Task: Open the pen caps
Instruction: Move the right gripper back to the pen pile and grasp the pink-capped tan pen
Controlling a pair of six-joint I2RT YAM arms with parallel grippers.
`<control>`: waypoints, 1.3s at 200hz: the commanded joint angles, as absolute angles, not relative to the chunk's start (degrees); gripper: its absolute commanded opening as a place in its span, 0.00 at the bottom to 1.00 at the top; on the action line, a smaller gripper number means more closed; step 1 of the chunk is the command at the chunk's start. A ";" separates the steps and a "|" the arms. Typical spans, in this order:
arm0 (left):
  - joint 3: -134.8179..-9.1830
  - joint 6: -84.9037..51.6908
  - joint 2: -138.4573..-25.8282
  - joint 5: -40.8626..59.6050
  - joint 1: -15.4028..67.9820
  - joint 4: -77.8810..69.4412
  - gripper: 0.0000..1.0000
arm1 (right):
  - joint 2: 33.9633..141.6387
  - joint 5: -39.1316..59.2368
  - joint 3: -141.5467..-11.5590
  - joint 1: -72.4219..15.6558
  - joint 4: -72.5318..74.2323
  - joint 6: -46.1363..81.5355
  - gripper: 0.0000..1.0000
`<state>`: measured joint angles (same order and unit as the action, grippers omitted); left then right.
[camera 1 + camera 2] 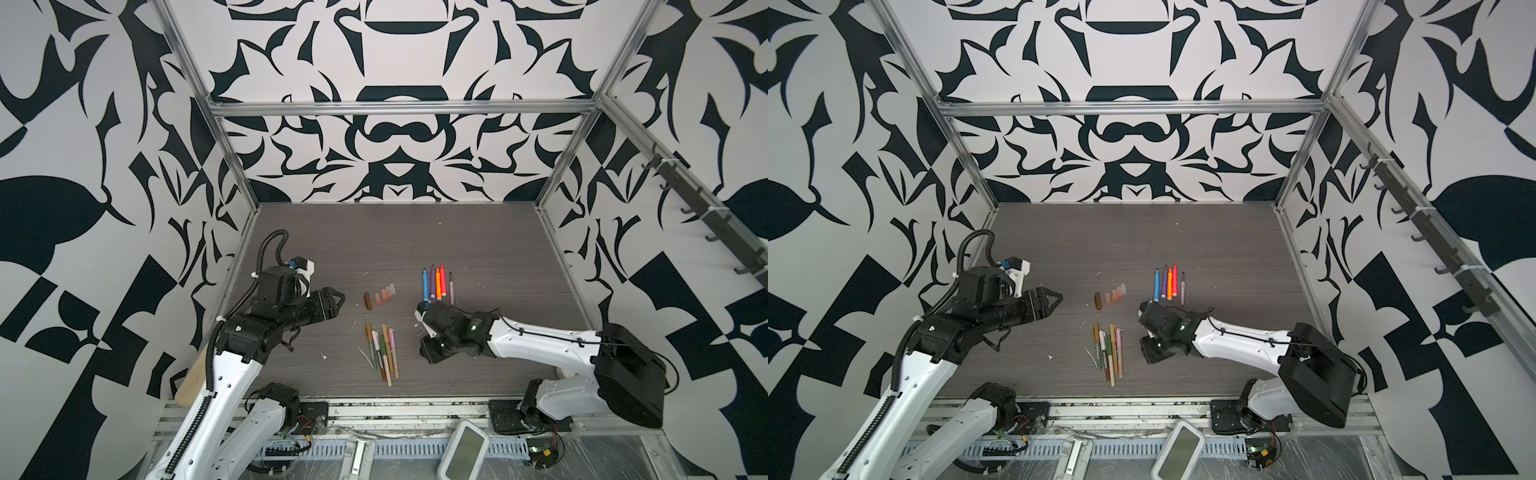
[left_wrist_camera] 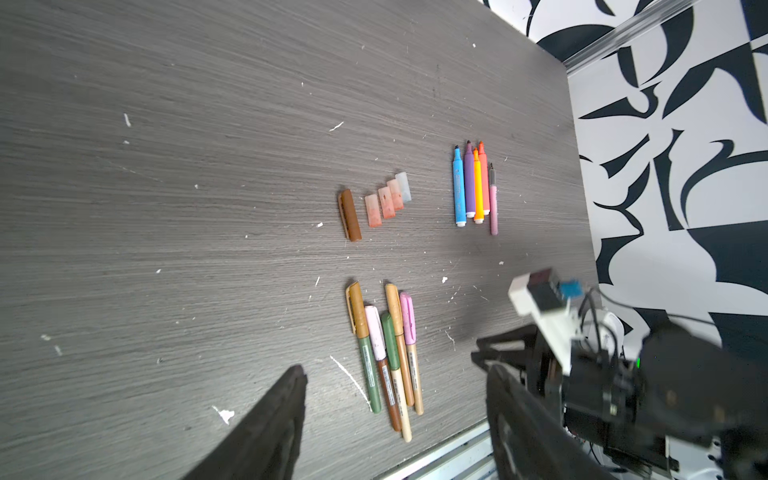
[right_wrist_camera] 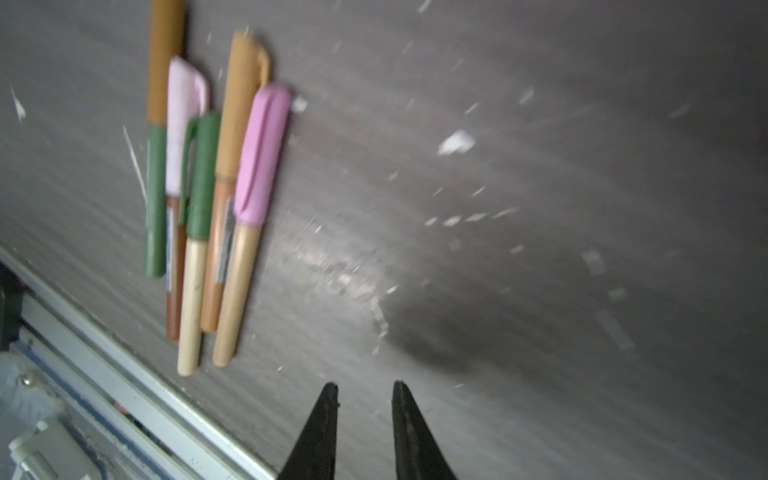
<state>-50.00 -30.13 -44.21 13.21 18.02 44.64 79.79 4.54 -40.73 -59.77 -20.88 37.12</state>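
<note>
Left wrist view: left gripper spread wide, empty. Right gripper narrowly parted, empty. Nearest, five pens, caps pointing far. Beyond, five loose caps side by side, long axes near-to-far. Farthest, markers.

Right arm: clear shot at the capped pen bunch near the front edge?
Probably yes. The right gripper hangs beside the capped pens, jaws slightly apart and empty; only bare table lies between them.

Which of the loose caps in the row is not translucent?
The brown cap, at the row's left end in a top view: opaque, while the other four caps are translucent.
</note>
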 commanded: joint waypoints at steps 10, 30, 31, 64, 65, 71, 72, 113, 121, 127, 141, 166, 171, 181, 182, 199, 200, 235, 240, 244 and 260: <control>-49.48 -30.59 -43.50 12.88 18.01 45.17 0.71 | 85.47 -2.47 -44.32 -66.52 -16.74 44.41 0.27; -49.49 -30.70 -43.59 12.88 17.94 45.25 0.72 | 88.67 -3.47 -46.76 -68.52 -16.66 44.48 0.31; -49.48 -30.68 -43.59 12.90 17.94 45.26 0.71 | 88.77 -3.49 -46.85 -68.58 -16.64 44.52 0.31; -49.38 -30.68 -43.86 12.92 18.04 45.18 0.71 | 90.89 -3.60 -48.75 -69.87 -15.85 45.00 0.35; -49.39 -30.68 -43.86 12.92 18.07 45.18 0.71 | 90.93 -3.56 -48.81 -69.87 -15.83 45.00 0.35; -49.40 -30.67 -43.86 12.96 18.02 45.09 0.72 | 91.16 -3.40 -49.07 -70.03 -15.65 45.13 0.35; -49.40 -30.67 -43.86 12.94 18.06 45.09 0.72 | 91.20 -3.37 -49.10 -70.08 -15.60 45.11 0.35; -49.31 -30.67 -43.52 13.12 18.09 45.00 0.72 | 93.06 -3.28 -50.28 -70.39 -15.30 45.48 0.35; -49.22 -30.72 -43.42 13.12 18.03 44.92 0.71 | 93.61 -3.87 -50.84 -70.33 -16.29 45.53 0.35; -49.23 -30.75 -43.36 13.16 18.07 44.91 0.71 | 94.04 -4.33 -51.41 -70.39 -17.22 45.57 0.35; -49.22 -30.76 -43.35 13.17 18.08 44.91 0.71 | 94.78 -5.58 -52.25 -70.32 -19.44 45.68 0.34; -49.22 -30.76 -43.24 13.27 18.11 44.83 0.72 | 94.34 -8.30 -52.47 -70.39 -22.16 46.38 0.32; -49.22 -30.76 -43.24 13.28 18.17 44.82 0.71 | 94.11 -8.88 -52.54 -70.36 -22.74 46.68 0.32; -49.18 -30.76 -43.24 13.34 18.11 44.75 0.71 | 93.73 -10.00 -52.56 -70.38 -23.70 46.93 0.31; -49.15 -30.76 -43.24 13.35 18.15 44.74 0.71 | 93.71 -10.10 -52.56 -70.35 -23.81 46.98 0.31; -49.13 -30.74 -43.40 13.52 18.16 44.74 0.71 | 93.67 -10.48 -52.72 -70.35 -25.04 47.13 0.31; -49.13 -30.71 -43.41 13.53 18.13 44.74 0.71 | 93.72 -10.51 -52.77 -70.33 -25.13 47.16 0.31; -49.14 -30.75 -43.42 13.67 18.12 44.65 0.72 | 96.40 -14.13 -54.43 -70.38 -28.50 47.08 0.31; -49.14 -30.72 -43.44 13.62 18.14 44.65 0.71 | 96.86 -14.22 -54.70 -70.33 -28.87 47.01 0.31; -49.15 -30.74 -43.42 13.67 18.13 44.65 0.71 | 97.21 -14.24 -54.87 -70.39 -29.13 46.96 0.31; -49.07 -30.76 -43.49 13.63 18.25 44.60 0.72 | 98.95 -14.74 -55.63 -70.31 -30.07 46.44 0.31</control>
<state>-50.00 -30.41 -43.92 13.10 18.02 44.36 96.99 -11.75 -53.60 -70.02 -26.33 46.44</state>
